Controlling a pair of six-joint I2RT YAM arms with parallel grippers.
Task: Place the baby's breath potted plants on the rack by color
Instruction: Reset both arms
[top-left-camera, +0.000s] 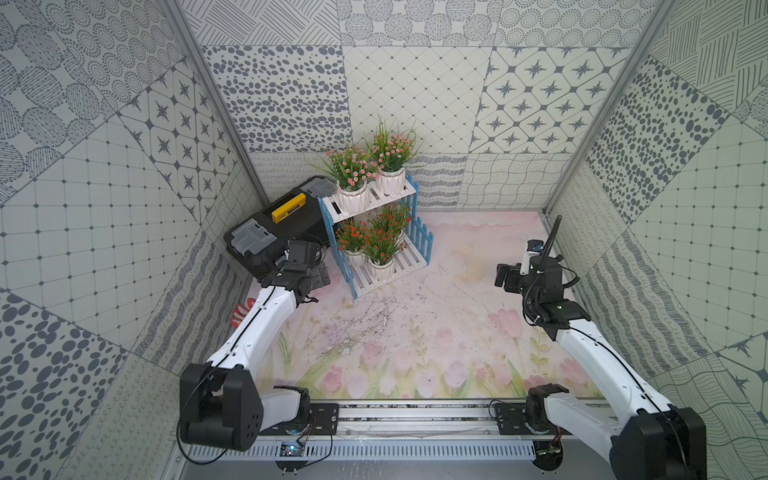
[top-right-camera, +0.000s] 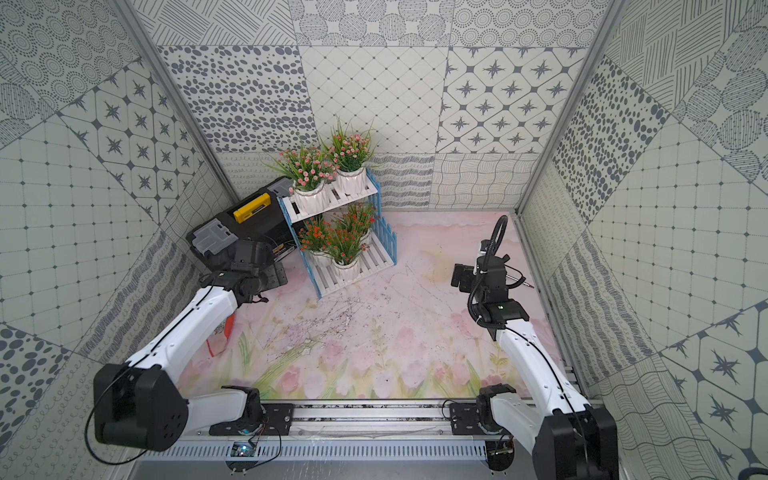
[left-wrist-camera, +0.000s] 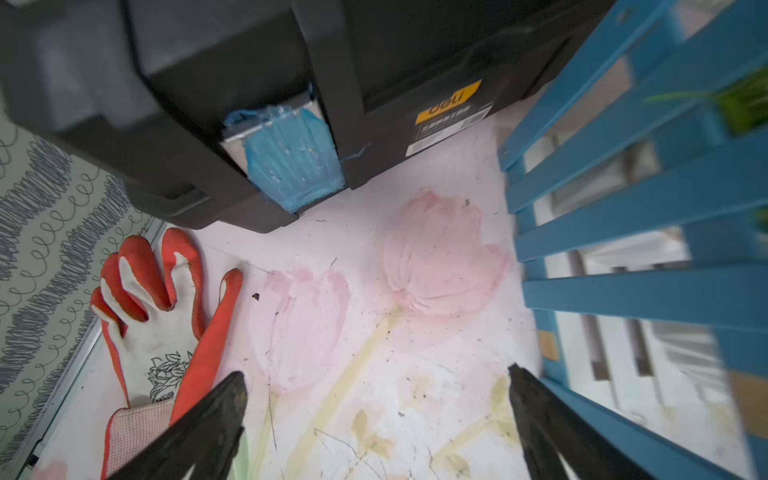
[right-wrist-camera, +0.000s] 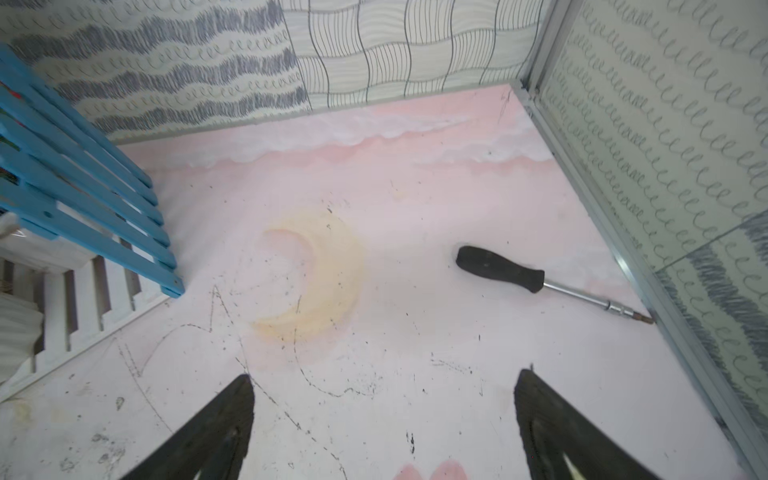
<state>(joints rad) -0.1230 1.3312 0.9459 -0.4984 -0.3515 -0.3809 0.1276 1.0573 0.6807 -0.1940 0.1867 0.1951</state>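
Observation:
The rack stands at the back left of the mat. Two pink baby's breath potted plants sit on its upper shelf. Three orange-red ones crowd the lower shelf. My left gripper hovers low between the rack's blue side frame and the toolbox. In the left wrist view this gripper is open, with only mat between the fingers. My right gripper is to the right of the rack, apart from it. In the right wrist view it is open and holds nothing.
A black toolbox with a yellow handle lies tilted against the left wall, just behind the left gripper. A red and white glove lies by the left wall. A black-handled screwdriver lies near the right wall.

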